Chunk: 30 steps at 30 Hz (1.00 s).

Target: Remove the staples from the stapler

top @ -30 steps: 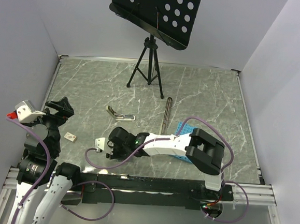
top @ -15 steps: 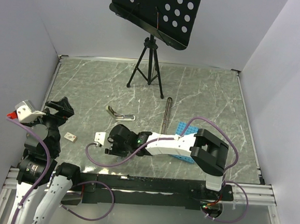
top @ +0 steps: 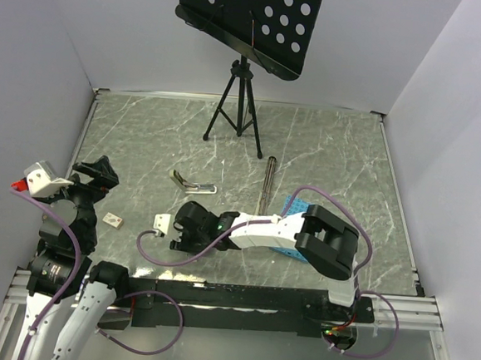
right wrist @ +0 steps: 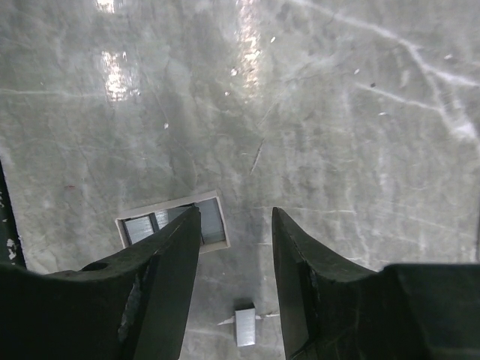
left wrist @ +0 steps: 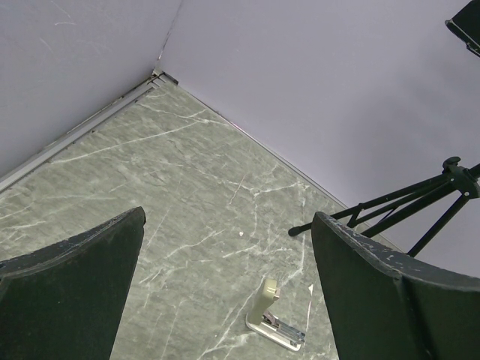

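Note:
The stapler (top: 192,182) lies open in a V on the marble table; it also shows in the left wrist view (left wrist: 274,324). My left gripper (top: 98,171) is open and empty, raised well to the stapler's left, with wide jaws (left wrist: 229,225). My right gripper (top: 183,235) is open and points down at the table in front of the stapler. In the right wrist view a small block of staples (right wrist: 245,327) lies on the table between the open fingers (right wrist: 234,217), untouched. A small open box of staples (right wrist: 171,225) lies beside the left finger; it is hidden in the top view (top: 113,218).
A thin dark rod (top: 265,186) and a blue perforated plate (top: 292,211) lie right of the stapler, the plate partly under my right arm. A black tripod (top: 238,105) with a perforated stand stands at the back. White walls enclose the table.
My right gripper has shifted a little away from the near edge, towards the stapler. The left arm, the stapler and the other box further left have not moved.

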Each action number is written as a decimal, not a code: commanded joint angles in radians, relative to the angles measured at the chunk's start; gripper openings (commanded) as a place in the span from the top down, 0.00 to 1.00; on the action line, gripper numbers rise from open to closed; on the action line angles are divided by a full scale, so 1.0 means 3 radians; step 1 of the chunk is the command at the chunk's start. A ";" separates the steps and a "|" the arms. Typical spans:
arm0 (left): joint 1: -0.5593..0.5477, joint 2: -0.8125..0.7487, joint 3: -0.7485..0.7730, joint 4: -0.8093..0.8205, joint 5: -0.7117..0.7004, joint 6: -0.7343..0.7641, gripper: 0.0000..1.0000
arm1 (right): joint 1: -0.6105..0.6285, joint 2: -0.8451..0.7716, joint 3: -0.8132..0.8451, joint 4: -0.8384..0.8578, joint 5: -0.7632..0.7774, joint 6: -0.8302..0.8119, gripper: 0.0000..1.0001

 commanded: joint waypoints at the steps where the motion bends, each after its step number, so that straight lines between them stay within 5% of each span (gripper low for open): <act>1: 0.0018 0.0014 -0.0011 0.0124 -0.0020 -0.0016 0.03 | -0.0021 0.0044 0.0045 0.0055 -0.0016 0.0007 0.50; 30: 0.0018 0.0024 -0.0011 0.0124 -0.0020 -0.0011 0.03 | -0.0149 -0.0441 -0.0031 0.0030 -0.0287 0.0109 0.49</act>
